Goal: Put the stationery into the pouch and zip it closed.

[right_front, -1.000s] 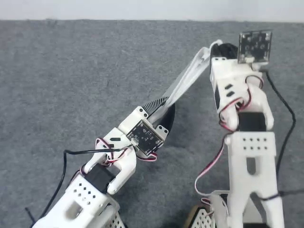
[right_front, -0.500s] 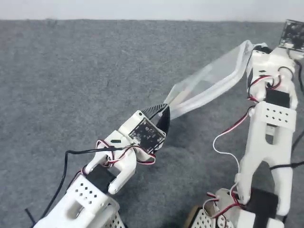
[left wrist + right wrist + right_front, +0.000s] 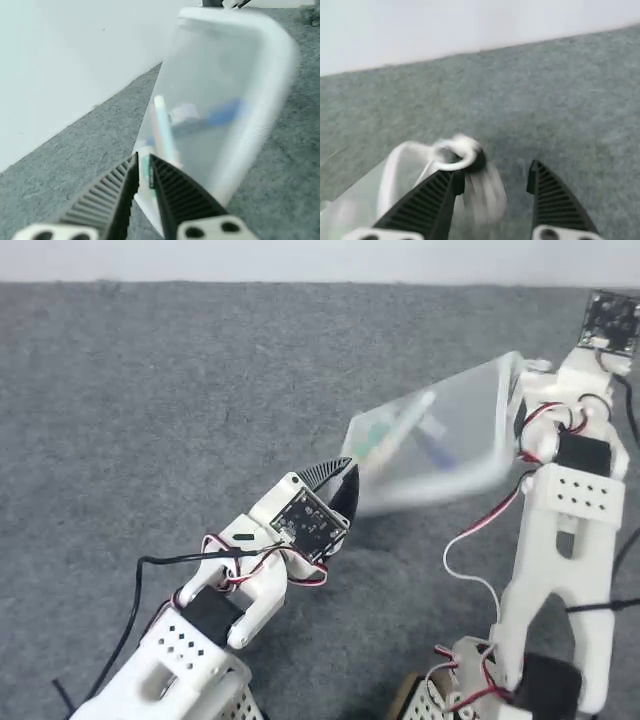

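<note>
A clear pouch with white edging hangs above the grey mat between the two arms, its broad face turned up. Inside it lie a pale pen and a blue item; a green bit shows near its lower corner. My left gripper is shut on that lower corner of the pouch. My right gripper stands open at the pouch's far end. The white ring of the zipper pull sits blurred beside one fingertip, with nothing pinched between the fingers.
Grey felt mat covers the table up to a pale wall at the back. Both arm bases and their cables crowd the front edge. Open mat lies to the left and behind the pouch.
The right arm swung to the right, drawing the pouch's far end with it. The pouch turned from a thin taut strip to broadside. The left arm stayed put.
</note>
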